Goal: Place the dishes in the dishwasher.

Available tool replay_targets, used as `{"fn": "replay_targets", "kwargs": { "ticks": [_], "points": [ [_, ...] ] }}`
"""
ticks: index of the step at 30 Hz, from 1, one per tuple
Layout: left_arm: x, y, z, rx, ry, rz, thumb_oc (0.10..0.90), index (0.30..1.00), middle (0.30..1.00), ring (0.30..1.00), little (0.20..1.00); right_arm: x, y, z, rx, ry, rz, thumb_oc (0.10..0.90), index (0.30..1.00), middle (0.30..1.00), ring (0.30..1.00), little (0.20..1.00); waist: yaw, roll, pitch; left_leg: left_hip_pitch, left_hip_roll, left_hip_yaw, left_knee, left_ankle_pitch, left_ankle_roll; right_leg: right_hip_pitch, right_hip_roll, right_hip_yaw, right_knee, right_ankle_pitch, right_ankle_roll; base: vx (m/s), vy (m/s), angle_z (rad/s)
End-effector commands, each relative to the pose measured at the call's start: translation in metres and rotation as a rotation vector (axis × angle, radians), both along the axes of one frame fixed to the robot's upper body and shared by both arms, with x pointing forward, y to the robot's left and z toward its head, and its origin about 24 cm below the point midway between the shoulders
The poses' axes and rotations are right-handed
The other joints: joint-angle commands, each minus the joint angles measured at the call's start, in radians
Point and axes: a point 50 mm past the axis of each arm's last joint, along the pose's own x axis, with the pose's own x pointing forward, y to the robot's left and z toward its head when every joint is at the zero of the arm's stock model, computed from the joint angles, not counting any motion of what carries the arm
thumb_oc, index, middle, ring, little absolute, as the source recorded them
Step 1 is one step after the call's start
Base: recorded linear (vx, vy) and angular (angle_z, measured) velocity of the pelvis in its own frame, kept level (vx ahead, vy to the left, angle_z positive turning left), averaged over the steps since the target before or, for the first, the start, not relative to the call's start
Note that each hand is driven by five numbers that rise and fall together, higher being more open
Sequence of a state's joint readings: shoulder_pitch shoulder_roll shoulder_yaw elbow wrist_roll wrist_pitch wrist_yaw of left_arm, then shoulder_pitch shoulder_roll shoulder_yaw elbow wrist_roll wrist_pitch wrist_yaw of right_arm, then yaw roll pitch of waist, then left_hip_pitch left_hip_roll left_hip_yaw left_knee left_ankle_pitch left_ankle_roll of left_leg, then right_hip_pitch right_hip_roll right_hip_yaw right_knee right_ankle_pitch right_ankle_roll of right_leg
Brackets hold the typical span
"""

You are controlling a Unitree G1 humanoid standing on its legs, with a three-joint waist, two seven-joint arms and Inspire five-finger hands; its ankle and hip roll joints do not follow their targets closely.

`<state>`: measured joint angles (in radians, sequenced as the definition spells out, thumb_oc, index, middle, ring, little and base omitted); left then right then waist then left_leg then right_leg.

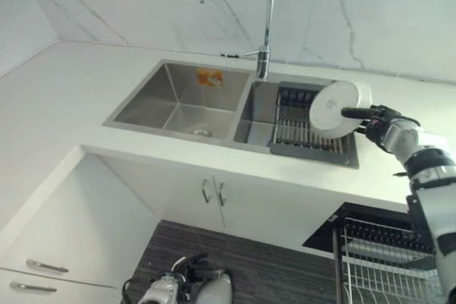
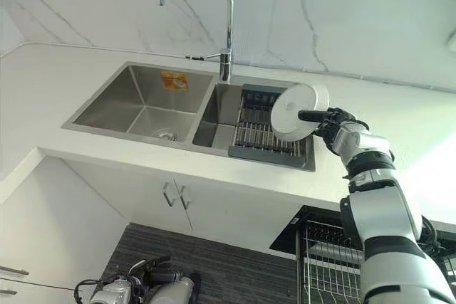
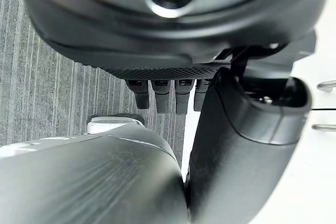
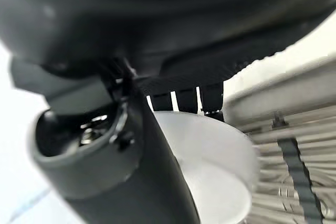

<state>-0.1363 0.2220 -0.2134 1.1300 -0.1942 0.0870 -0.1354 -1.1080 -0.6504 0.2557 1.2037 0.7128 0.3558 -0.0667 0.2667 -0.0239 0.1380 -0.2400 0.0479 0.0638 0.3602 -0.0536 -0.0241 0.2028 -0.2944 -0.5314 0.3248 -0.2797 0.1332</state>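
I'm looking down into a home kitchen. A white worktop carries a steel double sink with a tall curved tap; a dark rack sits in the right basin. Marble-veined wall behind. White cupboards with metal handles below, and an open dishwasher at lower right.

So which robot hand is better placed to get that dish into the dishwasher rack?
Right robot hand: it already grips the white dish above the sink rack. Left robot hand hangs low, empty.
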Motion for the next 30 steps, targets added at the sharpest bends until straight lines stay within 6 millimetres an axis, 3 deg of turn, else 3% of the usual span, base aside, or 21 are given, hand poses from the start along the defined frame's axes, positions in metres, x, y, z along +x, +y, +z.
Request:
{"fn": "replay_targets", "kwargs": {
  "ticks": [1, 5, 9, 14, 16, 18, 21, 24, 26, 27, 30],
  "points": [
    [-0.103, 0.064, -0.014, 0.228, 0.386, -0.011, 0.8, 0.9, 0.9, 0.9, 0.9, 0.002, -0.02, 0.085, -0.129, -0.298, -0.118, 0.4, 0.3, 0.3, 0.3, 0.3, 0.019, -0.013, -0.031, 0.137, 0.099, 0.018, -0.06, -0.098, -0.082, -0.075, -0.037, 0.03, -0.025, 0.112, 0.056, -0.03, 0.029, 0.0],
    [-0.104, 0.062, -0.015, 0.226, 0.39, -0.018, 0.8, 0.9, 0.9, 0.9, 0.9, 0.001, -0.02, 0.091, -0.155, -0.344, -0.157, 0.4, 0.3, 0.3, 0.3, 0.3, 0.019, -0.013, -0.032, 0.138, 0.098, 0.02, -0.06, -0.099, -0.084, -0.079, -0.042, 0.032, -0.025, 0.117, 0.059, -0.04, 0.016, -0.01],
    [-0.099, 0.063, -0.014, 0.222, 0.379, -0.031, 0.8, 0.9, 0.9, 0.9, 0.9, 0.004, -0.004, 0.1, -0.2, -0.447, -0.12, 0.4, 0.3, 0.3, 0.3, 0.3, -0.003, -0.014, -0.029, 0.149, 0.103, 0.035, -0.06, -0.109, -0.083, -0.093, -0.048, 0.043, -0.025, 0.128, 0.061, -0.07, -0.018, -0.07],
    [-0.1, 0.061, -0.014, 0.219, 0.378, -0.034, 0.8, 0.9, 0.9, 0.9, 0.9, 0.004, 0.022, 0.118, -0.222, -0.614, -0.005, 0.4, 0.3, 0.3, 0.3, 0.3, -0.046, -0.016, -0.026, 0.172, 0.118, 0.063, -0.06, -0.119, -0.084, -0.112, -0.038, 0.07, -0.025, 0.13, 0.058, -0.01, -0.026, -0.22],
    [-0.104, 0.061, -0.015, 0.221, 0.383, -0.027, 0.8, 0.9, 0.9, 0.9, 0.9, -0.005, 0.044, 0.14, -0.253, -0.765, 0.092, 0.4, 0.3, 0.3, 0.3, 0.3, -0.082, -0.019, -0.025, 0.187, 0.137, 0.089, -0.06, -0.119, -0.087, -0.125, -0.027, 0.09, -0.025, 0.128, 0.051, 0.0, -0.067, -0.46],
    [-0.106, 0.061, -0.015, 0.22, 0.383, -0.027, 0.8, 0.9, 0.9, 0.9, 0.9, -0.009, 0.051, 0.145, -0.244, -0.81, 0.114, 0.4, 0.3, 0.3, 0.3, 0.3, -0.094, -0.019, -0.025, 0.191, 0.143, 0.098, -0.06, -0.12, -0.089, -0.131, -0.024, 0.097, -0.025, 0.128, 0.049, 0.0, -0.052, -0.45],
    [-0.114, 0.06, -0.016, 0.209, 0.37, -0.011, 0.8, 0.9, 0.9, 0.9, 0.9, -0.032, 0.066, 0.157, -0.287, -0.969, 0.145, 0.4, 0.3, 0.3, 0.3, 0.3, -0.145, -0.017, -0.026, 0.197, 0.159, 0.124, -0.06, -0.117, -0.09, -0.164, -0.009, 0.132, -0.025, 0.128, 0.039, -0.01, -0.05, -0.4],
    [-0.12, 0.056, -0.018, 0.197, 0.37, 0.017, 0.8, 0.9, 0.9, 0.9, 0.9, -0.05, 0.072, 0.156, -0.308, -1.046, 0.152, 0.4, 0.3, 0.3, 0.3, 0.3, -0.18, -0.013, -0.029, 0.197, 0.17, 0.142, -0.06, -0.116, -0.092, -0.184, 0.001, 0.155, -0.025, 0.125, 0.033, 0.0, -0.022, -0.49],
    [-0.127, 0.053, -0.019, 0.188, 0.372, 0.022, 0.8, 0.9, 0.9, 0.9, 0.9, -0.071, 0.072, 0.147, -0.417, -1.112, 0.101, 0.4, 0.3, 0.3, 0.3, 0.3, -0.211, -0.01, -0.026, 0.2, 0.18, 0.158, -0.06, -0.117, -0.094, -0.2, 0.009, 0.176, -0.025, 0.125, 0.03, -0.01, -0.034, -0.34],
    [-0.131, 0.047, -0.021, 0.18, 0.369, 0.03, 0.8, 0.9, 0.9, 0.9, 0.9, -0.088, 0.072, 0.139, -0.578, -1.152, 0.069, 0.4, 0.3, 0.3, 0.3, 0.3, -0.236, -0.006, -0.02, 0.203, 0.185, 0.17, -0.06, -0.118, -0.093, -0.209, 0.015, 0.194, -0.025, 0.125, 0.028, -0.02, -0.029, -0.36],
    [-0.137, 0.039, -0.023, 0.162, 0.359, 0.048, 0.8, 0.9, 0.9, 0.9, 0.9, -0.111, 0.068, 0.113, -0.703, -1.13, 0.052, 0.4, 0.3, 0.3, 0.3, 0.3, -0.281, 0.001, -0.013, 0.211, 0.196, 0.193, -0.06, -0.124, -0.093, -0.223, 0.028, 0.226, -0.025, 0.122, 0.025, 0.0, -0.027, -0.34]
  ]
}}
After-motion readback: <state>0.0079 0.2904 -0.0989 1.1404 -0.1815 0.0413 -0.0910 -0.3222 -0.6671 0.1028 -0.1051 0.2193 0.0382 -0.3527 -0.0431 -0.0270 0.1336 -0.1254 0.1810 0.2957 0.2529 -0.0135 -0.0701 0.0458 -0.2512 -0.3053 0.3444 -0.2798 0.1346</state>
